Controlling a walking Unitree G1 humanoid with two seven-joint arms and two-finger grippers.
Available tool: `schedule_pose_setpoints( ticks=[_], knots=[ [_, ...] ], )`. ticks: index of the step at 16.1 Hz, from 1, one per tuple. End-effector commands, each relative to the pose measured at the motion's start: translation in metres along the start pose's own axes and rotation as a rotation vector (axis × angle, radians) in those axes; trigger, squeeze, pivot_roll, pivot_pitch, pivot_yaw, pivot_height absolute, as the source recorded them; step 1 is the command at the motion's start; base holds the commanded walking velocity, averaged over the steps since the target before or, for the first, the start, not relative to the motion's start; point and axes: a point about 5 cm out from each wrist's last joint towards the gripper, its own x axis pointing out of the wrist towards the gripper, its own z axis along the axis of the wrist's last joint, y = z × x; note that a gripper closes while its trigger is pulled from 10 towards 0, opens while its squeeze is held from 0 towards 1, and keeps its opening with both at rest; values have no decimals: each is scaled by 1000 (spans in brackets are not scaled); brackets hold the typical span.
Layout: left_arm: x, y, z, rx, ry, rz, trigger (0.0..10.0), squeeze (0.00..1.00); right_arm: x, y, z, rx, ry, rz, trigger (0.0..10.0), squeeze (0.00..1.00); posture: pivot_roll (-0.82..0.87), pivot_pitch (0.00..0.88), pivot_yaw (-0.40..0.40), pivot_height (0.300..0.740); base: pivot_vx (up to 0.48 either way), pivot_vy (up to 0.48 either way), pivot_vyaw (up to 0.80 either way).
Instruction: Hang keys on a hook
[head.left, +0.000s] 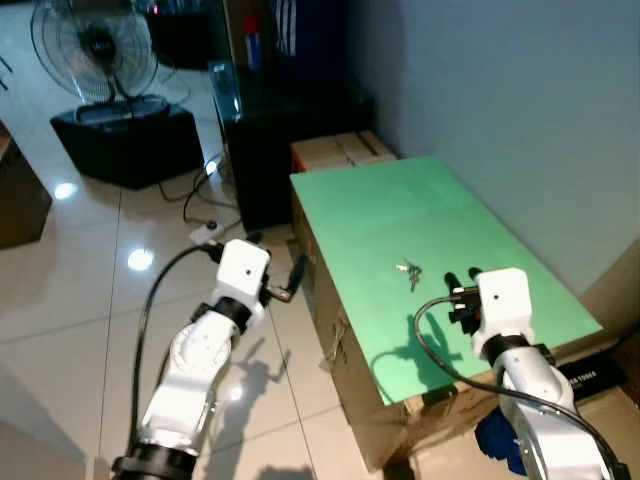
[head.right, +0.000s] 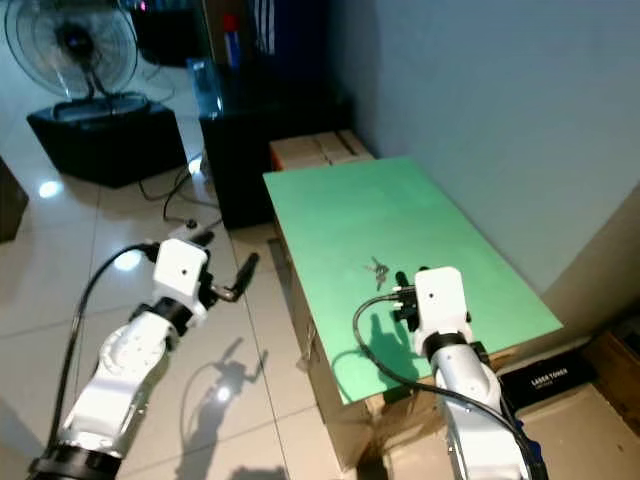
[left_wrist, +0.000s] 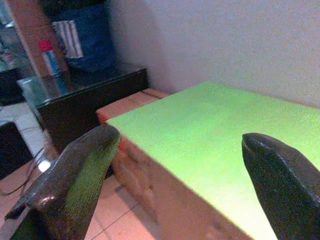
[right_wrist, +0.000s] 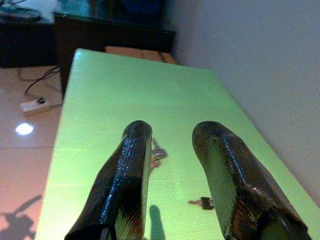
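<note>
A small bunch of metal keys (head.left: 410, 270) lies on the green table top (head.left: 380, 215), about mid-way along it. My right gripper (head.left: 462, 279) hovers well above the table just short of the keys, open, with nothing between its fingers. In the right wrist view the keys (right_wrist: 157, 152) lie just beyond the fingertips, partly hidden by one black finger (right_wrist: 131, 165), and a separate key piece (right_wrist: 202, 202) lies nearer. My left gripper (head.left: 293, 277) is off the table's left side, above the floor, open and empty (left_wrist: 180, 175).
The green top rests on cardboard boxes (head.left: 345, 345) against a grey wall (head.left: 520, 110). Beyond it stand a black cabinet (head.left: 265, 150) and a fan (head.left: 95, 45) on a black box. A power strip and cables (head.left: 205, 230) lie on the glossy tile floor.
</note>
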Motion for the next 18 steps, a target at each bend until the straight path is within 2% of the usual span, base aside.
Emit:
schedule_pose_setpoints(
  ticks=[1,10,16,18],
  knots=[
    [2,2,1,18,0,-1,10000,0,1,1,3,-14,-5,10,10000,0,-152,0,6,740,0,0,506],
    [5,1,1,26,4,6,10000,0,2,0,3,-23,-6,7,10000,0,-153,0,5,740,0,-480,800],
    [6,1,1,37,6,-2,10000,0,2,1,2,6,-3,-12,10000,0,-154,0,13,740,0,-480,69],
    [6,3,1,41,7,0,10000,0,1,2,0,29,14,-19,10000,0,-157,0,18,740,0,-176,0]
  ],
)
